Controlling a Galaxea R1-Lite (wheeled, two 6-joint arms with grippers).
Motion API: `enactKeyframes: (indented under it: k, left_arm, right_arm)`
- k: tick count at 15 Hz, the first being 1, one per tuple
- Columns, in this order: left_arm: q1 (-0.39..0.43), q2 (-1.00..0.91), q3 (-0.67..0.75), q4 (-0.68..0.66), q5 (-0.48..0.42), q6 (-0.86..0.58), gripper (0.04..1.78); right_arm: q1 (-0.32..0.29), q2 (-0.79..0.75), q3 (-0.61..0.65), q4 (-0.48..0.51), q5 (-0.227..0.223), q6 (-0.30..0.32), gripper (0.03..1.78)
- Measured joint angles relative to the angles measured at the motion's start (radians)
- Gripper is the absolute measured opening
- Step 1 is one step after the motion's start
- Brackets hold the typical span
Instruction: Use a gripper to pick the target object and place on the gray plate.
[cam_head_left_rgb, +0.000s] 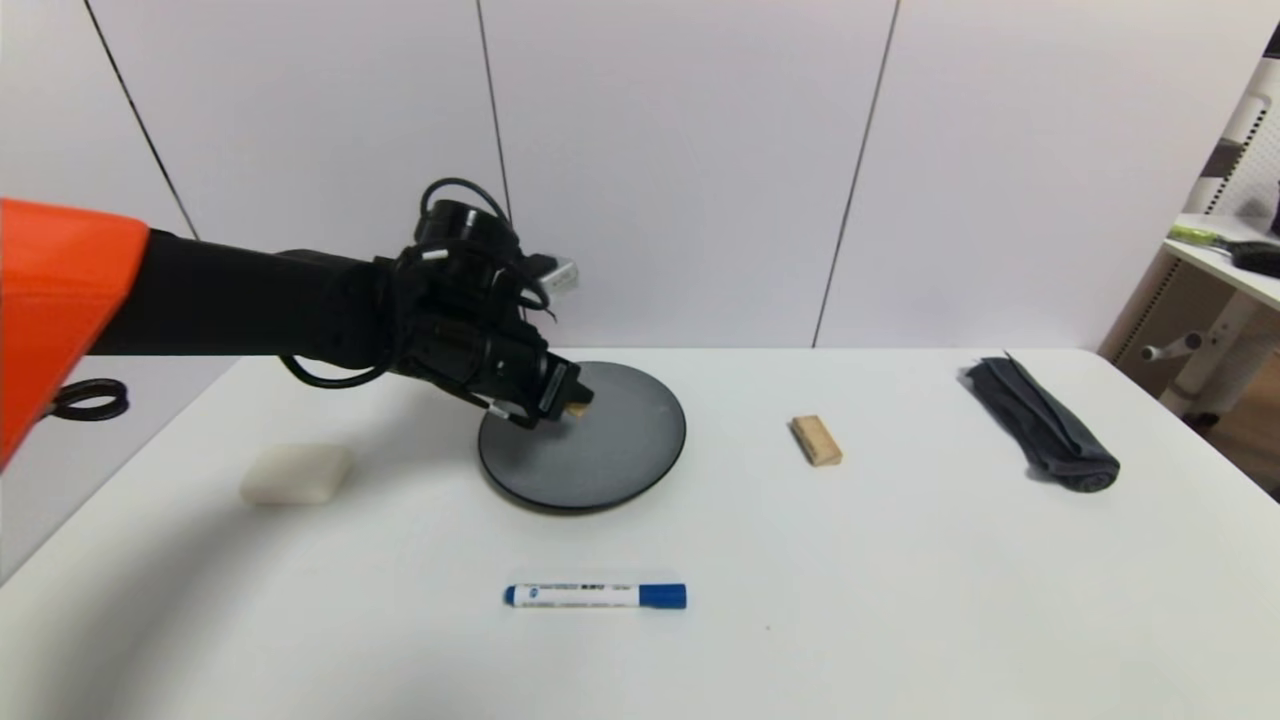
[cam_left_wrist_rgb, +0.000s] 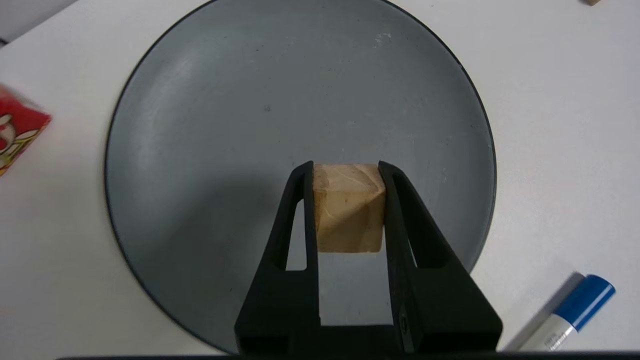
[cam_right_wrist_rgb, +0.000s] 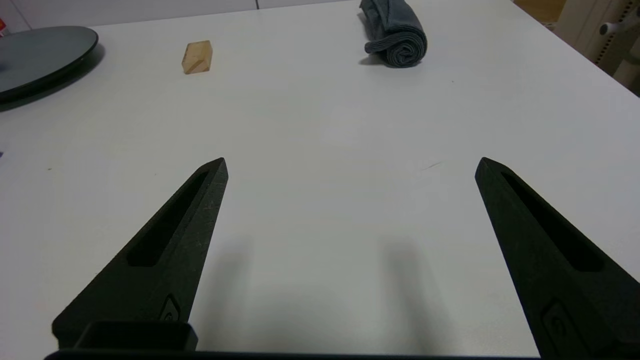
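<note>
Cube (cam_left_wrist_rgb: 349, 207) clamped between left gripper (cam_left_wrist_rgb: 346, 167) fingers, held over middle of gray plate (cam_left_wrist_rgb: 210, 100) inside rim, so letting go should land it on plate; right gripper (cam_right_wrist_rgb: 350, 165) idle, spread wide over bare table (cam_right_wrist_rgb: 325, 125)

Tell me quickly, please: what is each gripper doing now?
Left gripper: closed on the wooden cube, over the gray plate.
Right gripper: open, holding nothing, above the table.
</note>
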Motion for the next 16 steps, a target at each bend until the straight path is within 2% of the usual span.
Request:
enactKeyframes:
  k: [2,5,10,14,16]
  left_arm:
    - [-0.006,0.046,-0.042,0.000,0.000,-0.001,0.40]
    - [-0.007,0.078,-0.076,0.001,0.001,-0.002,0.81]
    - [-0.003,0.045,-0.082,0.001,0.016,0.001,1.24]
    - [0.019,-0.147,-0.020,0.009,0.144,0.017,1.42]
    - [0.075,-0.313,0.052,0.010,0.211,0.068,1.48]
  right_arm:
    - [0.000,0.000,0.000,0.000,0.000,0.000,1.71]
    - [0.000,0.000,0.000,0.000,0.000,0.000,1.71]
    - [0.000,0.000,0.000,0.000,0.000,0.000,1.71]
    - [0.000,0.000,0.000,0.000,0.000,0.000,1.71]
    - [0.000,0.000,0.000,0.000,0.000,0.000,1.71]
